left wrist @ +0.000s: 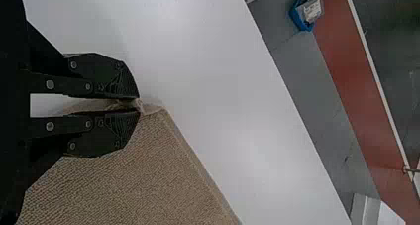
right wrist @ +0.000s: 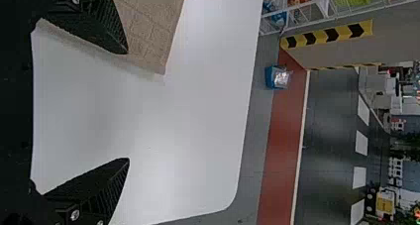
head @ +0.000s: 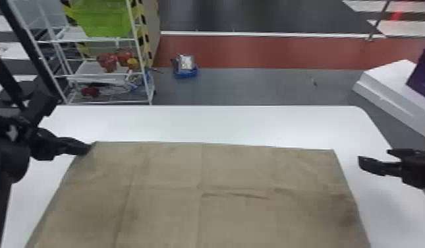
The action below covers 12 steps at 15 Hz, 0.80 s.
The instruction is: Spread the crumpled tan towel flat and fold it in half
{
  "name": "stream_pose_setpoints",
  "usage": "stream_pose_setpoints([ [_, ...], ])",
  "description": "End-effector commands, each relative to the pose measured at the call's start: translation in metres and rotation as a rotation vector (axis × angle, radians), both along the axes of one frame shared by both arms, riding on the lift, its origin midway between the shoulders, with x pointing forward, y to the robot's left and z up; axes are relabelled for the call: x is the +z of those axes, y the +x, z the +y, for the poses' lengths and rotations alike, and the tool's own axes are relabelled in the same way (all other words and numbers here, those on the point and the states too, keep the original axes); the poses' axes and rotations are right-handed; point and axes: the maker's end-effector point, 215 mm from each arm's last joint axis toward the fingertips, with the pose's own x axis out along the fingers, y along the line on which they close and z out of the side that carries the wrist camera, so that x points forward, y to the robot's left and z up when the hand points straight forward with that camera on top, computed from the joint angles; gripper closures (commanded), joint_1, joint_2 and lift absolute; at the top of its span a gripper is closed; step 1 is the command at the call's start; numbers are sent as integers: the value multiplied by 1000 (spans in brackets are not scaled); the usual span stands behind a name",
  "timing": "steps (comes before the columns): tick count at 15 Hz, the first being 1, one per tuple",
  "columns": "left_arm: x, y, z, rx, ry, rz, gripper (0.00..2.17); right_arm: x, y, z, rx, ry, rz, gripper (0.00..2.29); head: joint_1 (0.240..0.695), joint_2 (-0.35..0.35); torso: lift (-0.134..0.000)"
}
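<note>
Tan towel: the towel (head: pixel 241 171) is lying spread on the white tabletop (head: pixel 221 122), mostly flat, with low wrinkles running across its middle and toward its right side.
Far edge: it is running left to right, roughly in line with the tabletop's far edge, its right end dipping slightly nearer the robot.
Side edges: they are spreading outward toward the robot and passing out of the head view's bottom; which way the long axis is pointing, I cannot tell.
Creases: faint lines are running both across the cloth and toward the robot.
Left claw: the left claw (head: pixel 88 150) is gripping the towel at its far left corner.
Right claw: the right claw (head: pixel 374 157) is holding its fingers apart, with nothing between them, above the tabletop to the right of the far right corner.
Left wrist view: the left claw (left wrist: pixel 137 105) is pinching a gathered bit of cloth, a small tuft poking past the tips; the coarse weave is showing plainly.
Right wrist view: bare tabletop is showing between the fingers (right wrist: pixel 106 29), and the tabletop's rounded corner is showing beyond.
Head view: the whole far edge is showing, linking both far corners.
</note>
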Motion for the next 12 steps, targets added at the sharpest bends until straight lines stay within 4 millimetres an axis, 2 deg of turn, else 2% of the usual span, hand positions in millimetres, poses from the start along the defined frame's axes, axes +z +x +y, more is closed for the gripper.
stream_pose_setpoints([
  [1,0,0,-2,-8,-1,-3,1018,-14,26,18,17,5,10,124,695,1,-123],
  [3,-1,-2,-3,-9,-3,-2,1018,-23,45,38,42,1,1,127,695,12,-123],
  [5,0,-4,-2,-10,-1,-6,1018,-32,51,53,69,-12,17,137,695,24,-123],
  [7,-1,-7,0,-4,-9,-5,1018,-45,54,56,68,-20,46,151,695,47,-123],
  [12,-2,-8,0,-5,-17,-5,1018,-61,52,67,94,-28,74,286,695,63,-123],
])
